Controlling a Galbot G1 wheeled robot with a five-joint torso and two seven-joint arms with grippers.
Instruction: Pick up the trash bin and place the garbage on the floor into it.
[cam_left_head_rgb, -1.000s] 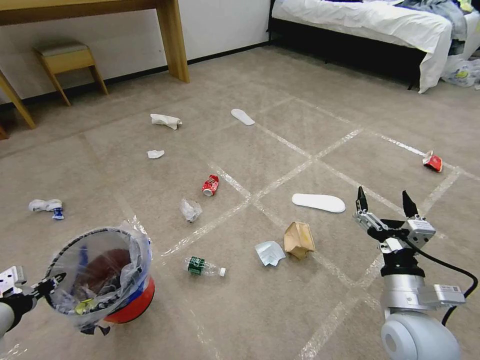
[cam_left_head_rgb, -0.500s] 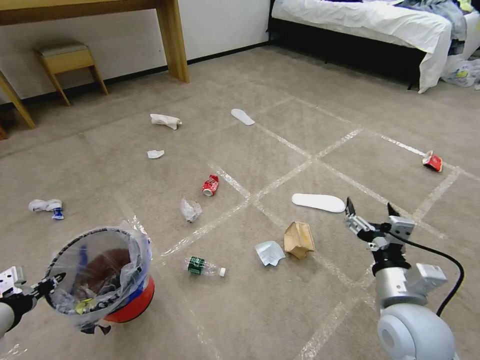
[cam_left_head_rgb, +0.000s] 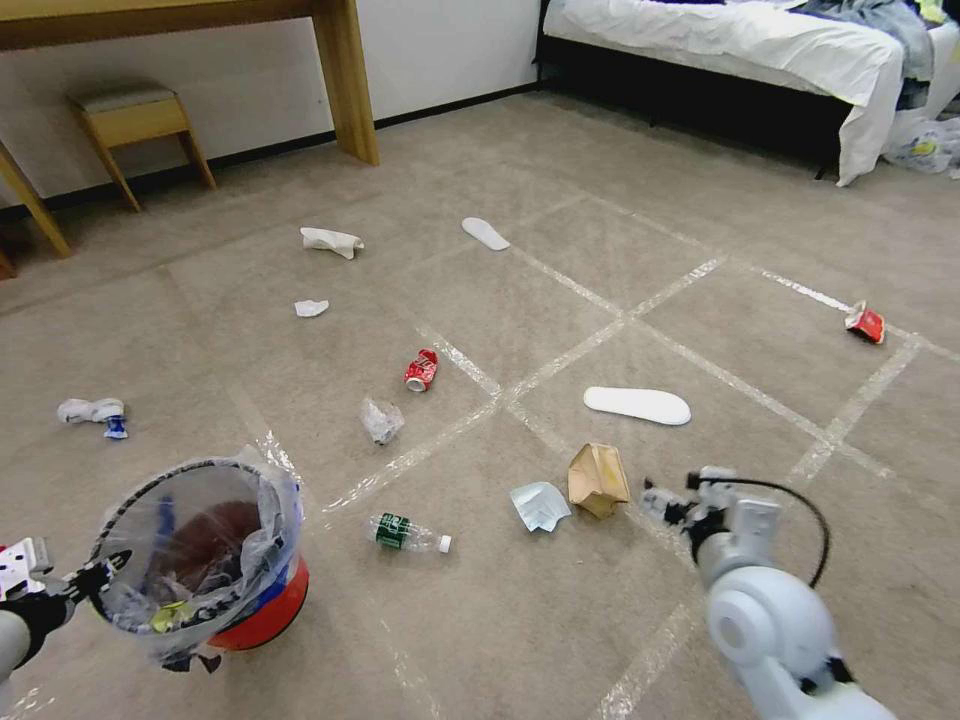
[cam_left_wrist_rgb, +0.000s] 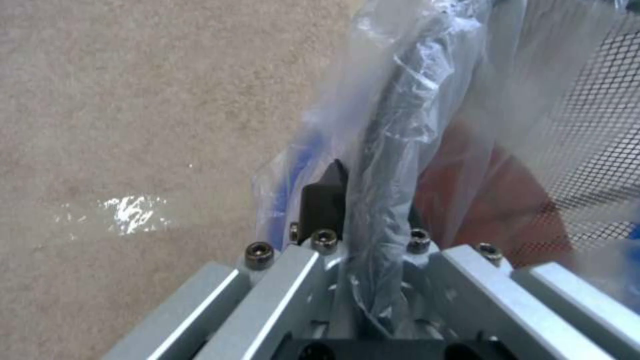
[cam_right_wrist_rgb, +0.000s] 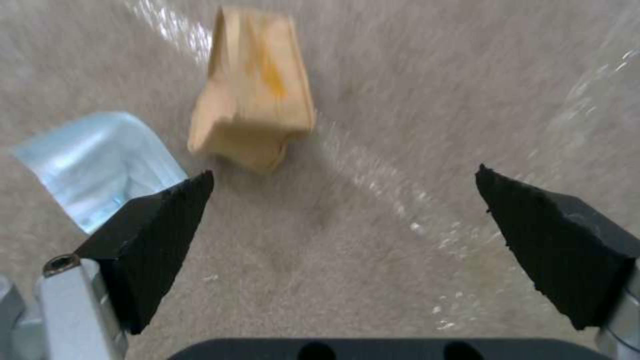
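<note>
My right gripper (cam_right_wrist_rgb: 343, 220) went down and over toward brown paper bag (cam_left_head_rgb: 597, 479). Now low, just beside bag. Fingers wide apart. My head camera did not move.

We see a beige carpet (cam_left_head_rgb: 560, 140) meeting a white wall (cam_left_head_rgb: 440, 45). A wooden stool (cam_left_head_rgb: 135, 120) stands far left; a white-sheeted bed (cam_left_head_rgb: 740, 45) far right.

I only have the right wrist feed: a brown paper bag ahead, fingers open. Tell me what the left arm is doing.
Observer: The left gripper is shut on the rim of the trash bin, at the robot's left.
Operator: Report what lies between bin and bag.
Observer: A clear plastic bottle lies on the floor there.
Operator: Place my gripper from the head camera.
Observer: The right gripper is just right of the paper bag, not touching it.
</note>
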